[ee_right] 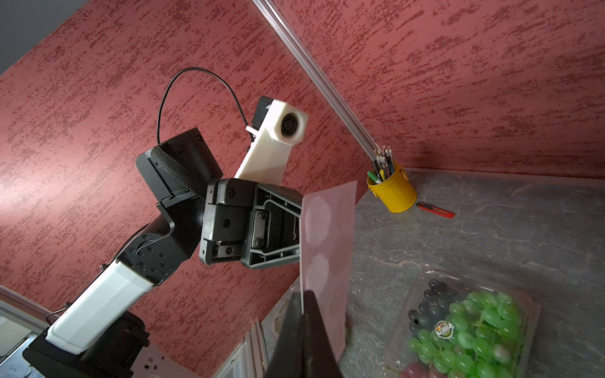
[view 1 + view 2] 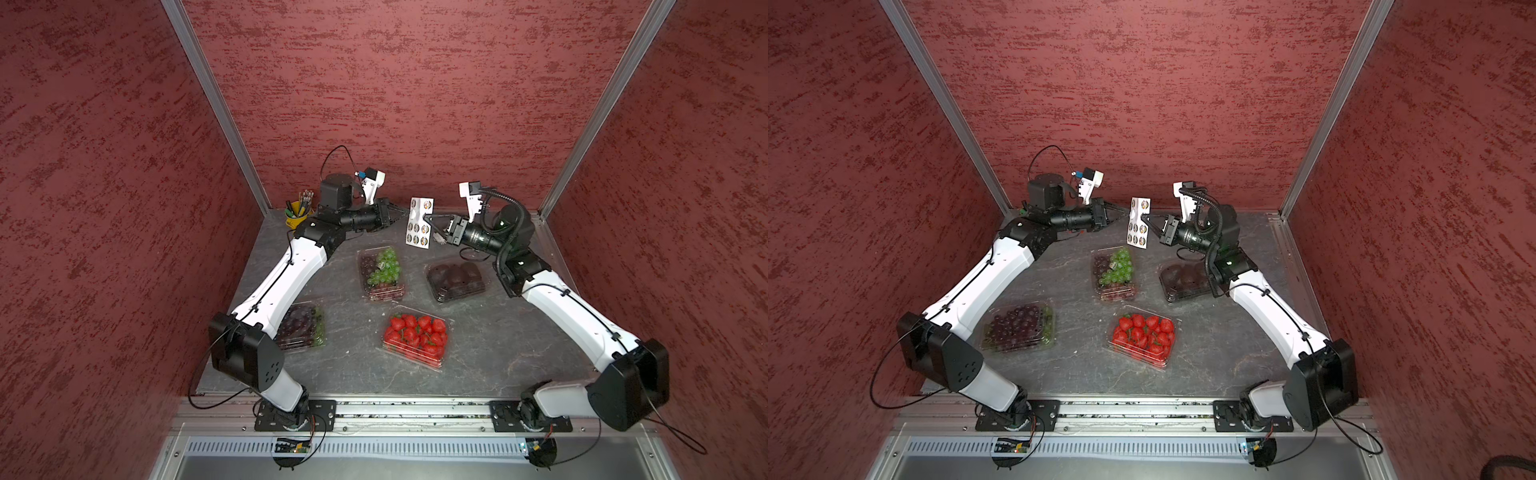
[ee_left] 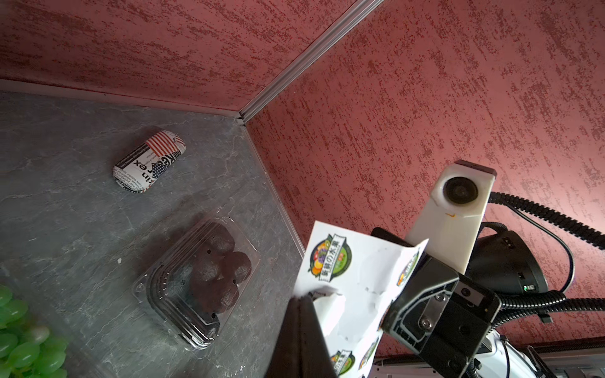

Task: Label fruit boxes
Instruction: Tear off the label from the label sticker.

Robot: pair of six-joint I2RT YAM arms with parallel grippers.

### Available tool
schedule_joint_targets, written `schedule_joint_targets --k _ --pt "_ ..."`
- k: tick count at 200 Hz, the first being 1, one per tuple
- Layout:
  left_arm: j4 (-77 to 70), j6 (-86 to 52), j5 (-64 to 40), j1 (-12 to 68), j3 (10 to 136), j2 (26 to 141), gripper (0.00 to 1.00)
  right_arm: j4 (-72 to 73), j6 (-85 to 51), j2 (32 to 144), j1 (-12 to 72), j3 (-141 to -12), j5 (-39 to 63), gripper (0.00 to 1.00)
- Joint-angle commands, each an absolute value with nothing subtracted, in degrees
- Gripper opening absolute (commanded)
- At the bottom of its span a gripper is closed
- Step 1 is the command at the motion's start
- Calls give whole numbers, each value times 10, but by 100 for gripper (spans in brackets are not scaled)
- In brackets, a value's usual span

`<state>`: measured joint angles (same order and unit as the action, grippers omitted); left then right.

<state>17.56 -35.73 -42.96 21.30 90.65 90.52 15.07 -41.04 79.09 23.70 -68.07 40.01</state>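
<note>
Right claw (image 2: 425,217) pinches the glossy white sticker sheet (image 2: 417,232); left claw (image 2: 406,212), pressed together, seemingly nips its edge, near a clear ribbed grape punnet (image 2: 380,272).

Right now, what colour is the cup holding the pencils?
Yellow; the pencil cup shows best in the right wrist view.

Soft, even overhead light here, both top views crisp yet bowed toward the edges, only faint shadows on the grey worktop (image 2: 478,357), and in the right wrist view the backlit sticker sheet (image 1: 327,248) glows pink while the close right hand (image 1: 302,296) sits dark and blurred.
</note>
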Motion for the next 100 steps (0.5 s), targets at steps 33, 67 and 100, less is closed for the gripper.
schedule_joint_targets --k 33,67,100 --pt "166 -362 -440 200 894 875 0 155 -397 796 241 -698 388 0" --pt "140 -381 -459 200 886 876 7 160 -402 799 241 -702 391 0" --pt "126 -398 -464 203 878 880 37 171 -409 799 241 -700 399 0"
